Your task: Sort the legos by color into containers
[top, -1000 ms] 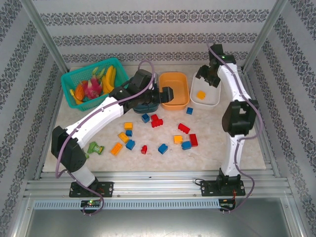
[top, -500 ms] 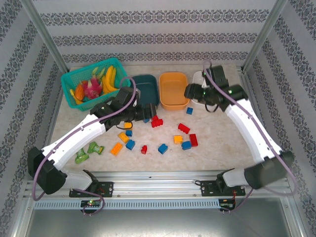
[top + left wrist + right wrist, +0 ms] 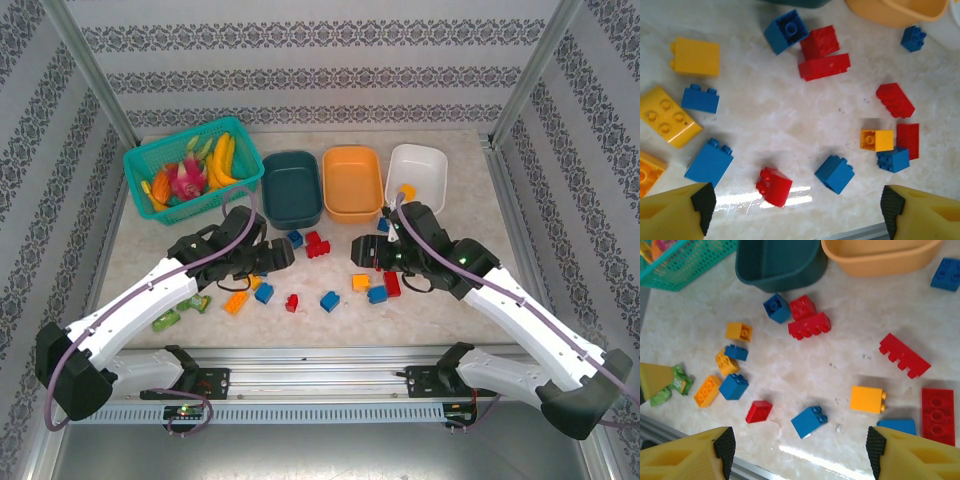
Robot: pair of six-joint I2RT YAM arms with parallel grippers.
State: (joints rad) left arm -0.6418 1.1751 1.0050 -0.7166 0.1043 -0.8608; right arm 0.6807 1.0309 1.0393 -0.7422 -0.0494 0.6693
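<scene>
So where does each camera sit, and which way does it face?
Top external: fixed above and behind the arms, looking down on the table; left arm and right arm enter from below.
Left wrist: on the left arm, facing down at loose legos; left fingers at the bottom corners.
Right wrist: on the right arm, facing down toward the teal tub and orange tub; right fingers likewise.
Shared: both wrist views show the lone red brick.

The left gripper leaves the teal tub, the right gripper leaves the white tub; both now hang above the bricks.
</scene>
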